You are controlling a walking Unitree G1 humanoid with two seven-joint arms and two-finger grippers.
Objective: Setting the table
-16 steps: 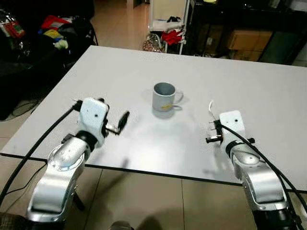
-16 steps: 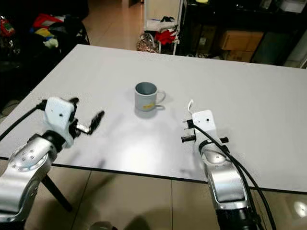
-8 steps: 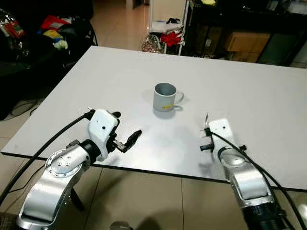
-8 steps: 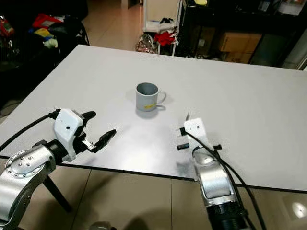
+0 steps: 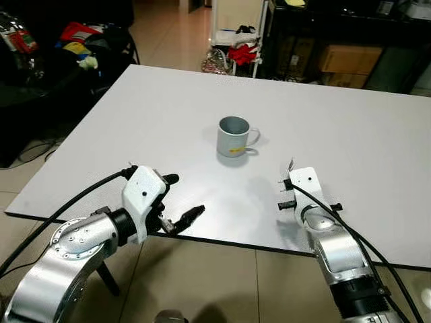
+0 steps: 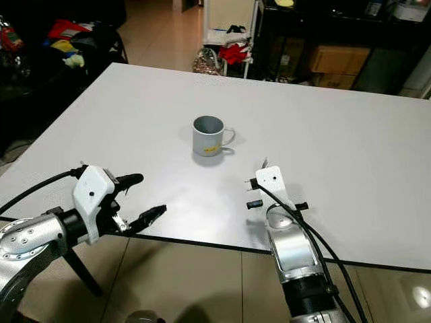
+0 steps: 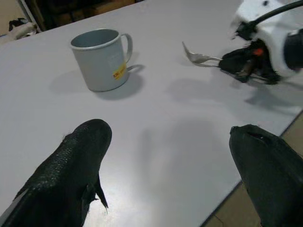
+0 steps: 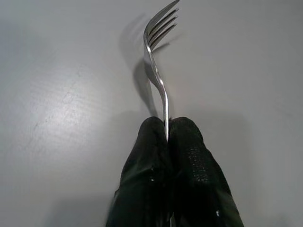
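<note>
Right gripper (image 8: 166,142) is clamped tight on the fork (image 8: 158,71), handle hidden between its fingers; left gripper (image 7: 170,156) hangs spread apart, facing the mug (image 7: 100,59).

The thin silver metal fork's (image 8: 160,71) handle is hidden between the pinched black fingers (image 8: 189,156) of the right claw (image 8: 166,124); the wide white surface's (image 5: 363,141) far right corner is cut off by the edge; the small yellow label on the grey metal mug (image 5: 232,136) is too small to read.
</note>
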